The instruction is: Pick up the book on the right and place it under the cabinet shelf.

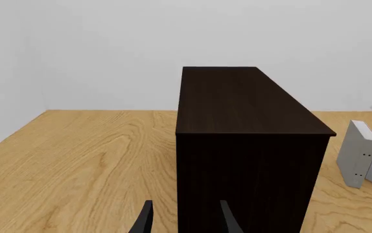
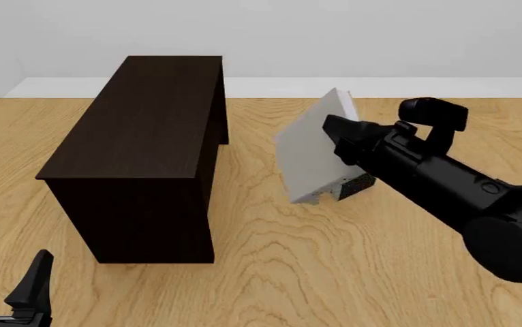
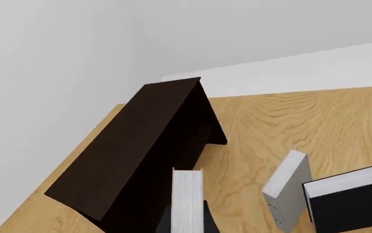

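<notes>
the right claw (image 3: 187, 221) grips the thick grey book (image 2: 314, 158) by its page edges, holding it tilted above the wooden surface (image 2: 352, 259), just right of the dark cabinet shelf (image 2: 143, 150). a thinner grey book (image 3: 287, 190) and a black-covered book (image 3: 345, 199) stand beyond. the left claw (image 2: 7, 276) rests spread wide near the cabinet's near end.

Book (image 2: 309, 155): thick, light-grey cover, white page edges, lifted off table, tilted, page edges up in right wrist view (image 3: 187, 201), held right of cabinet, near it, not touching. Cabinet (image 2: 143, 129): large, dark brown-black wood, flat top, upright on table's left half, recessed opening on side facing book.
</notes>
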Robot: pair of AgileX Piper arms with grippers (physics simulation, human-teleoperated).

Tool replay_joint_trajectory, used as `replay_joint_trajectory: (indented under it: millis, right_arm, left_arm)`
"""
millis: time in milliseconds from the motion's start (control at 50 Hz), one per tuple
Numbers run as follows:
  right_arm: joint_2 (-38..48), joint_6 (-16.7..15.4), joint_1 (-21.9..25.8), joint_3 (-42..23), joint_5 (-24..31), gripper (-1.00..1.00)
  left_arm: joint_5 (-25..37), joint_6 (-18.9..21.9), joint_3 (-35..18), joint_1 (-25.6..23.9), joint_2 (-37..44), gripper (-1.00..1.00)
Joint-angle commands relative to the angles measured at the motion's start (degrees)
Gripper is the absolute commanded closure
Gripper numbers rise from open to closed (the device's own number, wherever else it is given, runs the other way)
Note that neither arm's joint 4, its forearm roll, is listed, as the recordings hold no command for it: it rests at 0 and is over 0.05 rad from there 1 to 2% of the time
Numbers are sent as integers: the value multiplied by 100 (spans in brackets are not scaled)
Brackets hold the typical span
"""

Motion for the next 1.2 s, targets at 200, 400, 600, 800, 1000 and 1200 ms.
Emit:
replay_joint_trajectory:
  millis: [200, 400, 600, 800, 1000, 1200]
  right_arm:
    - [764, 489, -145, 101, -1073, 100]
    - [1048, 643, -119, 174, -1422, 100]
    - [1274, 717, -48, 171, -1620, 100]
    - [1459, 765, 101, 162, -1735, 100]
    - [1772, 914, 45, 122, -1993, 100]
    - [2285, 1126, 50, 2, -2285, 100]
  left_arm:
    - [2, 0, -1, 0, 5, -100]
    - [11, 0, -7, 0, 2, -100]
    - [12, 0, -9, 0, 2, -100]
    - [14, 0, -7, 1, -2, -100]
    - [17, 1, -3, 1, -9, -100]
    - [15, 1, 2, 1, -21, -100]
